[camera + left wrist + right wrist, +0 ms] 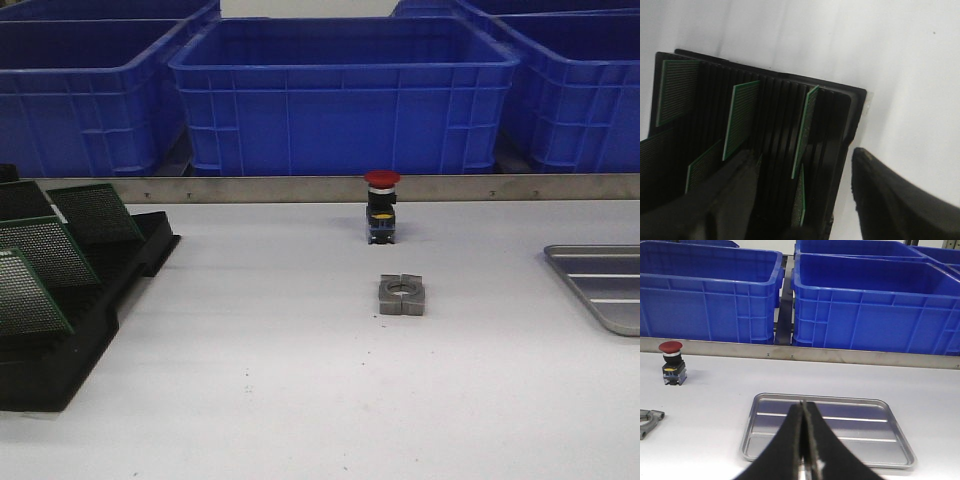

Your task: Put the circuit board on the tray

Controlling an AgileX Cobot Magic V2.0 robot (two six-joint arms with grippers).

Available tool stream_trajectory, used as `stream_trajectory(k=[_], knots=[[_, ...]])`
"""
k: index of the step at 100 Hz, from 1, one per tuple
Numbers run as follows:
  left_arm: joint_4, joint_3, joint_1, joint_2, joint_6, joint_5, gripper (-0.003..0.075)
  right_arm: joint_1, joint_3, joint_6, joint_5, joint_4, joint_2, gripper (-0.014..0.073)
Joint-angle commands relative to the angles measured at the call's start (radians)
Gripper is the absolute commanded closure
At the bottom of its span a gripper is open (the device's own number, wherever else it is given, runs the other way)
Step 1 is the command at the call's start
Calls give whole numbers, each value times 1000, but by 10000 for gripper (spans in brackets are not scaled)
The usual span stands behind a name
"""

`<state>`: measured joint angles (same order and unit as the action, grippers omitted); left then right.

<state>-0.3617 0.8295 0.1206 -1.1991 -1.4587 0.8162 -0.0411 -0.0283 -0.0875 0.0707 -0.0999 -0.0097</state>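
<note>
The left gripper [805, 200], jaws half open and empty, hangs over the black rack [70, 300] at the table's nine o'clock, where circuit boards [742, 117] stand slotted upright. The right gripper [804, 460], pressed closed on nothing, waits over the empty tray [900, 440] at three o'clock.

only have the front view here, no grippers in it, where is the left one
observer: The left gripper is open and empty, over one edge of the black slotted plastic rack.
operator: and the right one
observer: The right gripper is shut, holds nothing, and points at the shallow grey metal tray.
operator: anything on the tray, i only see a corner
observer: No, the right wrist view shows its whole ridged floor bare.
</note>
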Motion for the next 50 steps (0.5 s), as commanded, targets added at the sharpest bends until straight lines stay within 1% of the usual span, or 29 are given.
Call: stream_trajectory(k=[1, 26, 33, 42, 47, 50], knots=[[-12, 41, 18, -36, -4, -39, 331, -8, 0, 5, -80, -7, -21, 653], [-21, 51, 28, -180, -4, -77, 332, -8, 0, 5, -80, -7, -21, 653], [-21, 51, 28, -208, -4, -95, 354, -8, 0, 5, -80, -7, -21, 653], [-21, 51, 28, -237, -4, -102, 439, -8, 0, 5, -80, -7, -21, 653], [-21, 51, 28, -248, -4, -102, 508, -8, 0, 5, -80, -7, -21, 653], [-21, 51, 26, -254, -4, -100, 566, -8, 0, 5, -80, -7, -21, 653]])
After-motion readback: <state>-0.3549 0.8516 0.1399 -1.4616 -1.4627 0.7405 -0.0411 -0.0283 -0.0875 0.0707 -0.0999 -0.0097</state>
